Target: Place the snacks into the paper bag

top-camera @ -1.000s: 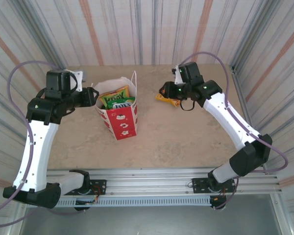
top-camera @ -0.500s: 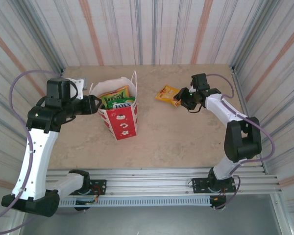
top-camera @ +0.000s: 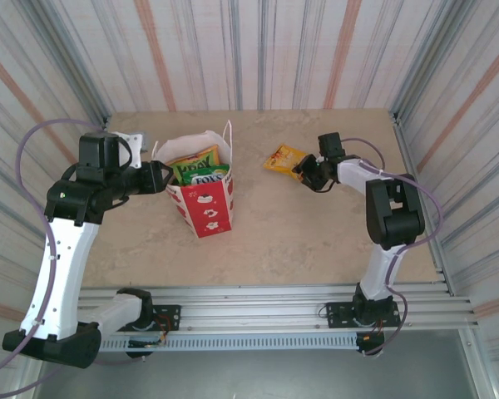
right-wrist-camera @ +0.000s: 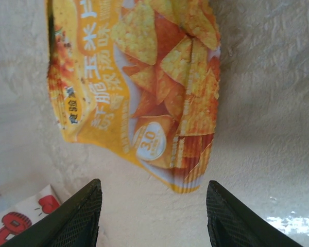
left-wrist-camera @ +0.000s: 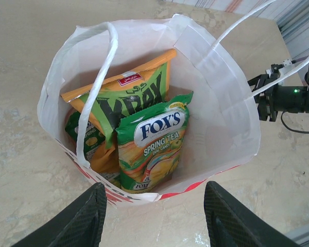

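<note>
The paper bag [top-camera: 208, 212] stands upright left of the table's middle, red below and white at the rim [left-wrist-camera: 216, 103]. Inside it stand several snacks: a green KRAX packet [left-wrist-camera: 129, 98], a Fox's Spring Tea packet [left-wrist-camera: 154, 139] and a dark green one [left-wrist-camera: 85, 136]. One yellow-orange chip packet [top-camera: 283, 160] lies flat on the table to the bag's right, large in the right wrist view [right-wrist-camera: 144, 82]. My left gripper [top-camera: 162, 176] is open just left of the bag's rim, nothing between its fingers [left-wrist-camera: 152, 216]. My right gripper [top-camera: 303, 173] is open just short of the packet's near edge [right-wrist-camera: 152, 216].
Striped walls [top-camera: 258, 50] close in the table on three sides. A thin white handle [left-wrist-camera: 98, 92] droops across the bag's mouth; another rises at its far side [top-camera: 228, 133]. Bare tabletop [top-camera: 266, 224] lies between the bag and the chip packet.
My right gripper has come down to the chip packet's right end, the arm folding in toward the right wall. The left gripper shifted slightly beside the bag. The packet stayed put.
</note>
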Robot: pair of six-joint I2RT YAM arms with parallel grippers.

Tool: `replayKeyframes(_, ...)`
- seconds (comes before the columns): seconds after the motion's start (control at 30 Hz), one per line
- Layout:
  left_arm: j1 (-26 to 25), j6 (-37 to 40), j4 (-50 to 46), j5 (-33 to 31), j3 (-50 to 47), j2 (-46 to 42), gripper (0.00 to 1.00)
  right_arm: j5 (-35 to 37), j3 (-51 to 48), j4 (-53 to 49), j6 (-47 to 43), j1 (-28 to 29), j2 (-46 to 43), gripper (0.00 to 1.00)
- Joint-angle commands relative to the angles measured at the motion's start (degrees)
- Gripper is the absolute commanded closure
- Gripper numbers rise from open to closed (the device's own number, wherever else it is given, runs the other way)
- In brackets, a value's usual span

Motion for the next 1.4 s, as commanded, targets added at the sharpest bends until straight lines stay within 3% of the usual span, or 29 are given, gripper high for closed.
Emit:
replayKeyframes(0.0, 0.42, -0.21, -0.66, 0.18, -0.21, -0.48, 0.46, 1.24, 1.78, 1.56, 1.59, -0.76, 2.08, 0.45)
replayKeyframes(0.33, 0.42, 0.15, -0.62, -0.39, -0.43, -0.31, 0.46, 0.50, 3.97, 4.12, 2.47, -1.66, 6.22, 0.51)
replayKeyframes(0.4, 0.42, 0.18, -0.66, -0.39, -0.49, -0.23, 0.46, 0.26, 4.56, 4.34, 2.52, -1.67, 7.11, 0.57)
replayKeyframes(0.57, 0.42, 0.36, -0.83, -0.59, -0.37, -0.13, 0.46, 0.63, 4.76, 4.61, 1.85, -1.75, 7.23, 0.84)
replayKeyframes(0.8, 0.42, 0.69, -1.11, -1.43, -0.10, -0.47, 0.46, 3.70, 2.99, 1.54, -3.81, -1.66, -0.90, 1.00)
replayKeyframes(1.13, 0.40, 0.82, -1.19, -1.62, 0.22, -0.21, 0.47, 9.49, 8.42, -10.59, -20.30, 1.07, -15.44, 1.00)
replayKeyframes(1.37, 0.42, 0.86, -1.71, -2.98, 0.54, 0.79, 0.49, 9.95, 20.56, -20.44, -36.08, 6.22, -21.21, 1.00)
